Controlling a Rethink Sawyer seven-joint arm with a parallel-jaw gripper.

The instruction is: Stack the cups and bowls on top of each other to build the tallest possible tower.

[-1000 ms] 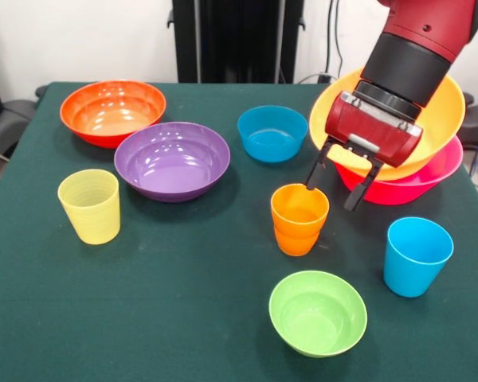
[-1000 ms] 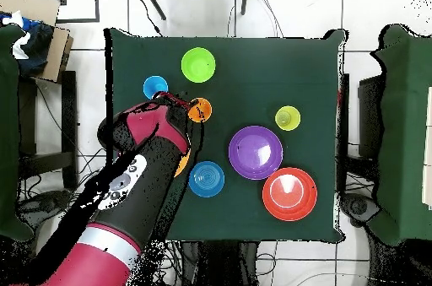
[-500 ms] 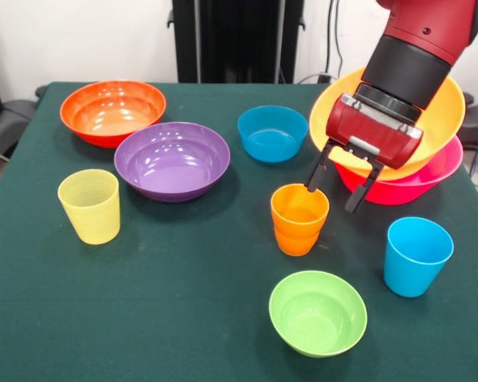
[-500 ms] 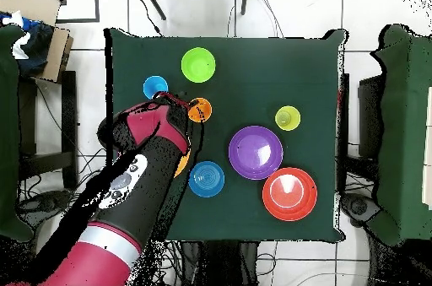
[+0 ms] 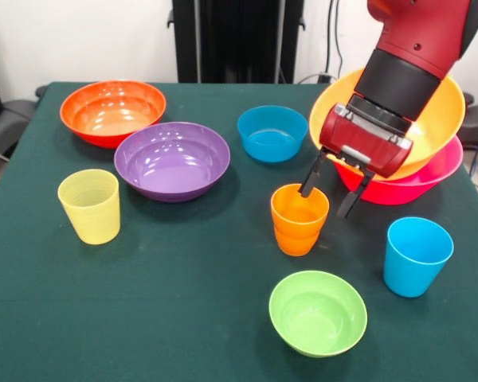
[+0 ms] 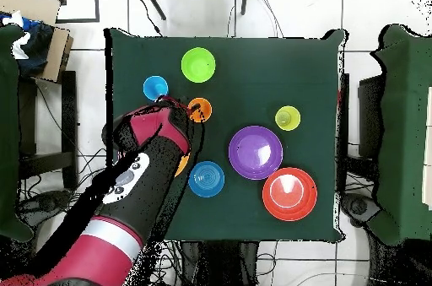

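My gripper (image 5: pixel 326 197) hangs open just behind and right of the orange cup (image 5: pixel 299 220), its left fingertip (image 5: pixel 306 189) close over the cup's far rim, holding nothing. Behind it a large orange bowl (image 5: pixel 440 119) lies tilted inside the hot pink bowl (image 5: pixel 421 188). A sky blue cup (image 5: pixel 416 255) stands at the right and a lime green bowl (image 5: pixel 318 312) in front. Further left are a blue bowl (image 5: pixel 272 133), purple bowl (image 5: pixel 172 160), red-orange bowl (image 5: pixel 112 111) and a ribbed yellow cup (image 5: pixel 89 205). From overhead, the gripper (image 6: pixel 182 112) sits beside the orange cup (image 6: pixel 200 110).
The green-clothed table (image 5: pixel 167 302) ends at its edges on all sides. In the overhead view the arm (image 6: pixel 143 173) covers most of the two large bowls. Chairs and a cardboard box (image 6: pixel 38 29) stand off the table's left side there.
The gripper has shifted slightly left, bringing its left finger nearer the orange cup's rim. It stays open. No cup or bowl has moved.
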